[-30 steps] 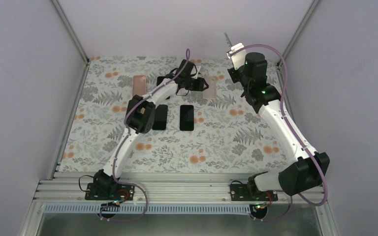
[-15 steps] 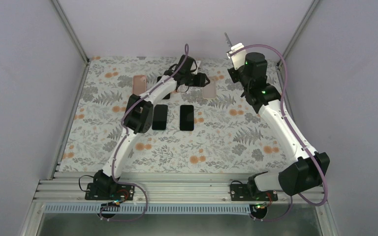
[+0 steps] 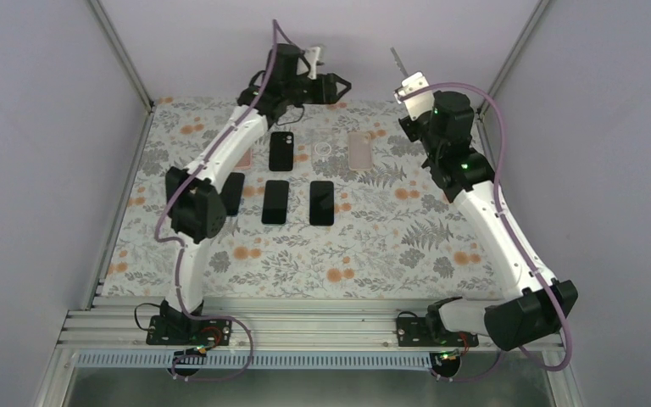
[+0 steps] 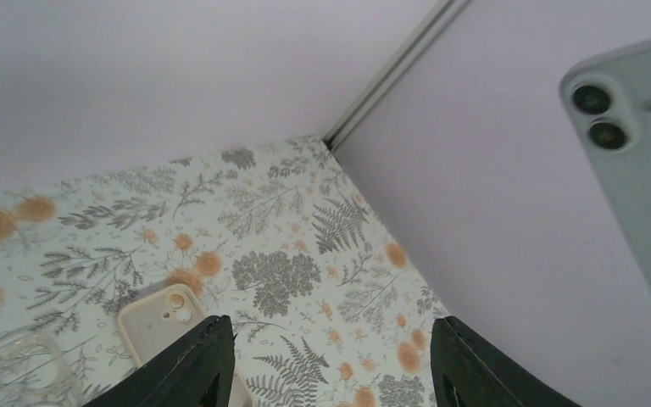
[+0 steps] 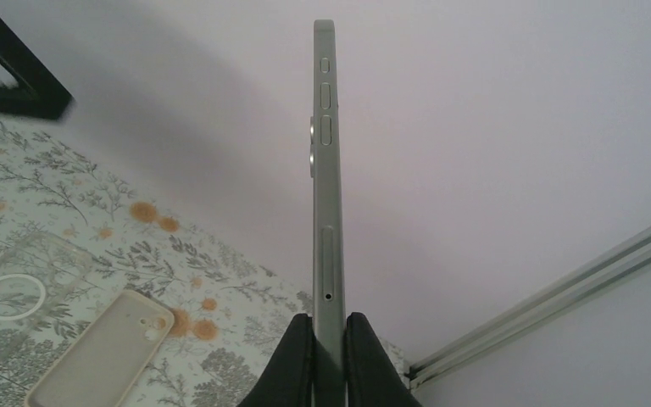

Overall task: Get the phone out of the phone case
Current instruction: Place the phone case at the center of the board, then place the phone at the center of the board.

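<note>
A pale grey-green phone (image 3: 408, 78) stands upright in the air at the back right, with no case around it. My right gripper (image 3: 415, 102) is shut on its lower end. In the right wrist view I see the phone (image 5: 325, 186) edge-on between the pads of the right gripper (image 5: 328, 320). My left gripper (image 3: 339, 86) hangs high near the back wall, open and empty. In its wrist view the left gripper (image 4: 331, 326) has only the mat between its fingers, and the phone (image 4: 644, 195) shows its back. A clear phone case (image 3: 323, 151) and a beige case (image 3: 359, 150) lie flat on the mat.
A black case (image 3: 282, 150) and a pink case (image 3: 242, 158) lie in the same back row. Three black phones (image 3: 275, 201) (image 3: 322, 202) (image 3: 233, 192) lie in the row in front. Walls and corner posts enclose the floral mat (image 3: 373, 246).
My left gripper has lifted off the mat near the clear and beige cases and swung up toward the back wall, its jaws opening wider. The right gripper shifted slightly with the phone.
</note>
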You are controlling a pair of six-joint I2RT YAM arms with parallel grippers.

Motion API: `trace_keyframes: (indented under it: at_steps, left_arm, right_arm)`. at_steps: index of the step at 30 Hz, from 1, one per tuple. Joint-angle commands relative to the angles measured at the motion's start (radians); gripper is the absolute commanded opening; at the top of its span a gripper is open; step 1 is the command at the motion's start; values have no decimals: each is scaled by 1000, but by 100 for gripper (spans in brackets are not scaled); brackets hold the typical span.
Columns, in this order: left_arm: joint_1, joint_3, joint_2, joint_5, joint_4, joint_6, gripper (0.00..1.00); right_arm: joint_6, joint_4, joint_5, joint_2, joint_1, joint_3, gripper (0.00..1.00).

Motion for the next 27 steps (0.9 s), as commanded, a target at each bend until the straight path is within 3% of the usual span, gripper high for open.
trace_keyframes:
  at_steps: [1,9,16,22,27]
  left_arm:
    - [64,-110,-129,97,63,-58,58]
    - [139,-298,-336,242,197,-129,58]
    - [181,-445,-410,367,328,-267,59]
    - [178,-565,-444,402,457,-370,61]
    - [169,-629,-435,432,549,-449,74]
  right_arm:
    - [-112,91,8,-39,-1,49,4]
    - [-296,214,171,-52,77,-16,4]
    - [-499,493,371,-35,172,-164,4]
    - [-609,651,427,-28,242,-260,4]
    - [-689,739,440,-24,295,-335,4]
